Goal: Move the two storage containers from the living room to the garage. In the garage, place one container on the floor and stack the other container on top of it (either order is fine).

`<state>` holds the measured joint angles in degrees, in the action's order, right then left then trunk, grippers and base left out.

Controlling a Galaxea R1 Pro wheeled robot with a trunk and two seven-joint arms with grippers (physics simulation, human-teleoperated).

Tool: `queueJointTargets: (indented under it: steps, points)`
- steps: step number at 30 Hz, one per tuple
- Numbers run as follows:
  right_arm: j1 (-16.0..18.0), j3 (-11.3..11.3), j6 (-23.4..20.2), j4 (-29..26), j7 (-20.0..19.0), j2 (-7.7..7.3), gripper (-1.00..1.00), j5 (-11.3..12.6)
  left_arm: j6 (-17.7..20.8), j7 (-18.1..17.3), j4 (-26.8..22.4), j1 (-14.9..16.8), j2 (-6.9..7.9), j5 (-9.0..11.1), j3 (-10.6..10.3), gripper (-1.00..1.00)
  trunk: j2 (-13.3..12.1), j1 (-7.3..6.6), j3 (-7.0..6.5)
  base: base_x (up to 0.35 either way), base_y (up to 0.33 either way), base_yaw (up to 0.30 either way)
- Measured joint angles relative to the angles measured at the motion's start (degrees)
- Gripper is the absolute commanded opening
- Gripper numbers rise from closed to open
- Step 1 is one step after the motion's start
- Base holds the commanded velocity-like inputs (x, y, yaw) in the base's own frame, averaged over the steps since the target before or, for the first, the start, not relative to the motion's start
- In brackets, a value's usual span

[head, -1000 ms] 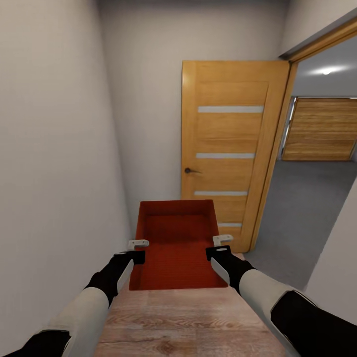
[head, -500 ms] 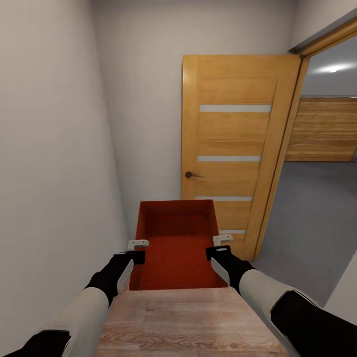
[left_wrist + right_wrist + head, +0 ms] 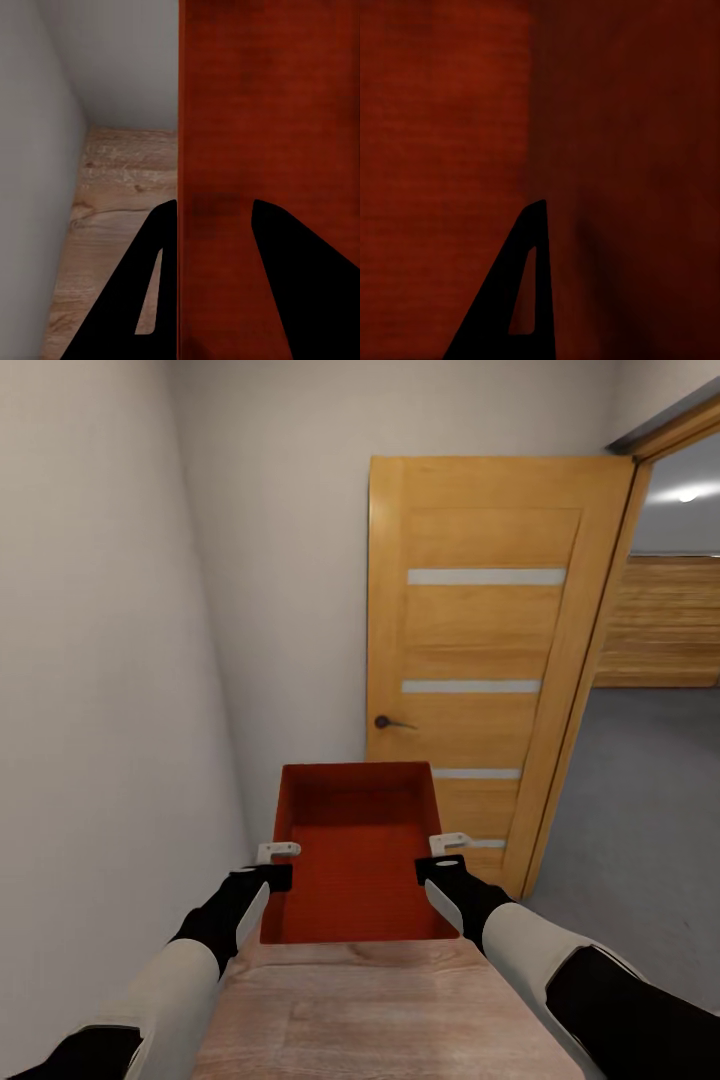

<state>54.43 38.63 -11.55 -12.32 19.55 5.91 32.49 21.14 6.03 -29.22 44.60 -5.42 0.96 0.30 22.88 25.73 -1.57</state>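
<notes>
One orange-red storage container (image 3: 355, 850), lidless and empty, is held in front of me above the wood-plank floor (image 3: 370, 1010). My left gripper (image 3: 276, 863) is shut on its left wall and my right gripper (image 3: 446, 857) on its right wall. In the left wrist view the red wall (image 3: 270, 135) runs between the two dark fingers (image 3: 142, 300). In the right wrist view one finger (image 3: 521, 300) lies against the red container (image 3: 450, 112). Through the doorway at the right lies the garage's dark grey floor (image 3: 640, 810). The living room is out of view.
I stand in a narrow corridor with a white wall (image 3: 90, 690) close on the left. An open wooden door (image 3: 490, 660) with a dark handle (image 3: 385, 722) stands straight ahead. Beyond the doorway is a wood-panelled garage door (image 3: 665, 625).
The view has advanced straight ahead, so the open door looks larger and the doorway has slid right. The container and both grippers keep the same hold.
</notes>
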Motion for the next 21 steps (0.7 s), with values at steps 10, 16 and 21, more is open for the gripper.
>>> queueJointTargets:
  steps: [10, 16, 21]
  points:
    - [0.0, -0.03, 0.28, 0.0, -0.02, -0.01, -1.0, 0.08, 0.01, -0.01, -0.24, 0.0, 0.0, -0.16, -0.07, -1.0, -0.01, 0.03, 0.0, 0.192, 0.0, 0.0]
    - [-0.01, -0.03, 0.29, 0.0, -0.02, -0.01, -1.0, 0.08, 0.01, -0.01, -0.24, 0.0, 0.0, -0.17, -0.07, -1.0, -0.01, 0.03, 0.0, 0.008, 0.0, 0.0]
    - [-0.02, -0.04, 0.32, 0.0, -0.02, -0.01, -1.0, 0.09, 0.01, -0.01, -0.26, 0.0, 0.0, -0.18, -0.08, -1.0, -0.01, 0.03, 0.0, 0.0, 0.0, 0.0]
